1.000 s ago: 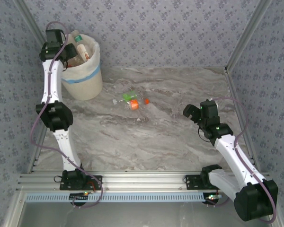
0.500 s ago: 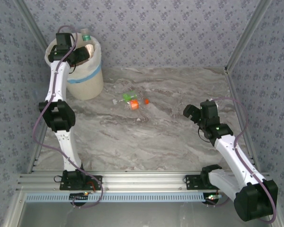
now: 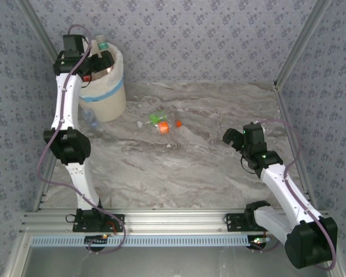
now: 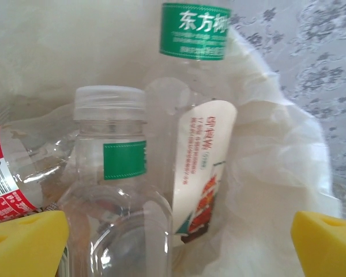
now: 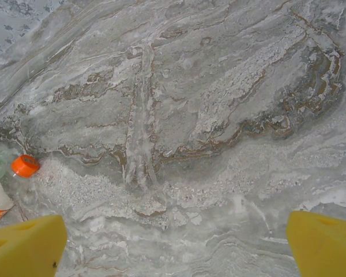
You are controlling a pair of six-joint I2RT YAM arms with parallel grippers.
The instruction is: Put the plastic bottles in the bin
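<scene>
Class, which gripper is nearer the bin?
Left. The left gripper hangs over the bin; the right gripper is far to the bin's right, across the table.

One bin (image 3: 109, 107) stands on the bench (image 3: 207, 167). Inside it at least three plastic bottles can be counted: one clear-capped bottle (image 4: 111, 156) with a green label, one tall bottle (image 4: 199, 133) with a green band and a cream label, and one red-labelled bottle (image 4: 6, 193). Whether more lie beneath cannot be told. On the bench lie one clear bottle (image 3: 91, 119) at the bin's foot and a cluster (image 3: 160, 122) of two, perhaps three, crushed ones, with one orange cap (image 5: 26, 166). There are two arms, the left arm (image 3: 66, 104) and the right arm (image 3: 282, 184), and two pincers, the left pincer (image 4: 176, 242) and the right pincer (image 5: 176, 242).
</scene>
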